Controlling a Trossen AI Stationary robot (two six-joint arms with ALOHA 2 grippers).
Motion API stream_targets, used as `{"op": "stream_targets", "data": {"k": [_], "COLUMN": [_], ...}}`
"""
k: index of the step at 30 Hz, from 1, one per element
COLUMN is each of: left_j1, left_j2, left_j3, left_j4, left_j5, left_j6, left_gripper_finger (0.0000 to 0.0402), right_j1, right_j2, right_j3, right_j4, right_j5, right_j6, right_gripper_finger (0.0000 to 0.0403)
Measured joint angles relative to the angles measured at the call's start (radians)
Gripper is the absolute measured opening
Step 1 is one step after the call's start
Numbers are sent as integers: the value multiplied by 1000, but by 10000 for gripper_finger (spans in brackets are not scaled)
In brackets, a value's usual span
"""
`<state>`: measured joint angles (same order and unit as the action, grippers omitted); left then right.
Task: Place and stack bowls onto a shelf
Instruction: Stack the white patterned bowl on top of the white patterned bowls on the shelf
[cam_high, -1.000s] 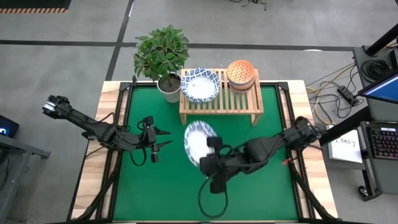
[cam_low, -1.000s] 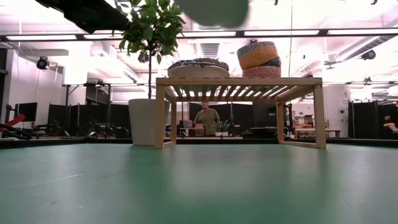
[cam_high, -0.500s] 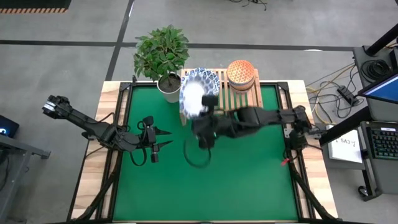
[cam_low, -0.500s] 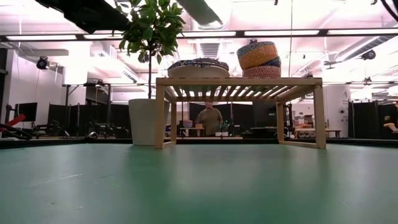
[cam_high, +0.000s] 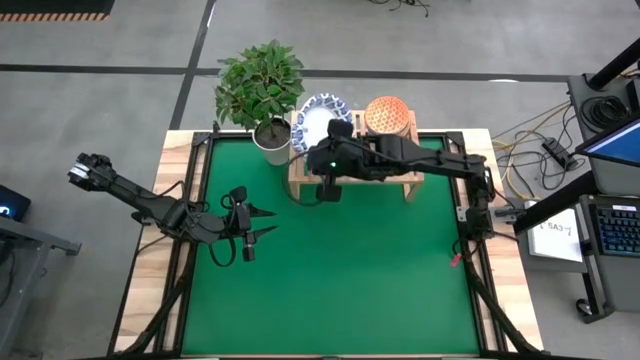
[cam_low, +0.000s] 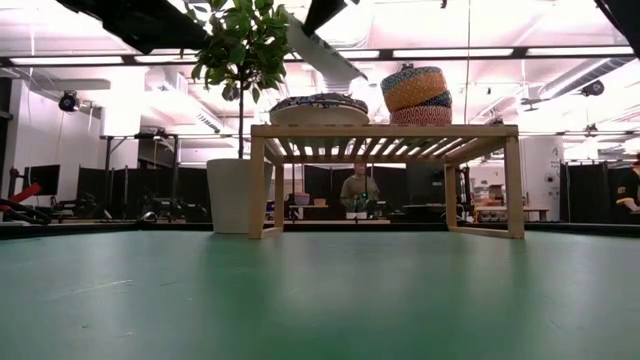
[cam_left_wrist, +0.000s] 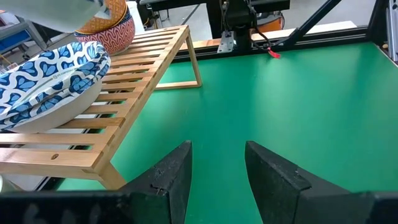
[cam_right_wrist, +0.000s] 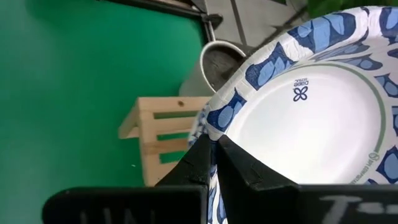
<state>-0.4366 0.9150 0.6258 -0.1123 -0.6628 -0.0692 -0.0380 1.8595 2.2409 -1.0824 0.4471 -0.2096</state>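
Green mat (cam_high: 330, 270), workshop beyond: your right gripper (cam_right_wrist: 211, 163) pinches a white blue-rimmed plate (cam_right_wrist: 311, 112) above the shelf (cam_high: 400, 165), over the bowl (cam_left_wrist: 43, 81) already there. Only the low view shows a distant person (cam_low: 359, 190). Your left gripper (cam_left_wrist: 214, 165) waits released beside the shelf.

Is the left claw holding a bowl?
No, the left claw is open over the bare green mat with nothing between its fingers, and the blue-patterned bowl sits apart on the wooden shelf.
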Motion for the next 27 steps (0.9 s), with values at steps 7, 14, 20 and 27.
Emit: {"op": "stream_targets", "data": {"k": [7, 14, 20, 27], "left_j1": [0, 0, 0, 0], "left_j2": [0, 0, 0, 0], "left_j3": [0, 0, 0, 0], "left_j4": [0, 0, 0, 0], "left_j5": [0, 0, 0, 0], "left_j6": [0, 1, 1, 1], "left_gripper_finger": [132, 132, 132, 132], "right_j1": [-53, -86, -94, -89], "right_j2": [1, 1, 1, 1], "right_j3": [-34, -43, -43, -44], "right_j4": [16, 18, 19, 35], "right_j5": [-3, -21, -28, -34], "right_j6": [-14, -10, 1, 19], "right_gripper_finger": [11, 57, 97, 110]}}
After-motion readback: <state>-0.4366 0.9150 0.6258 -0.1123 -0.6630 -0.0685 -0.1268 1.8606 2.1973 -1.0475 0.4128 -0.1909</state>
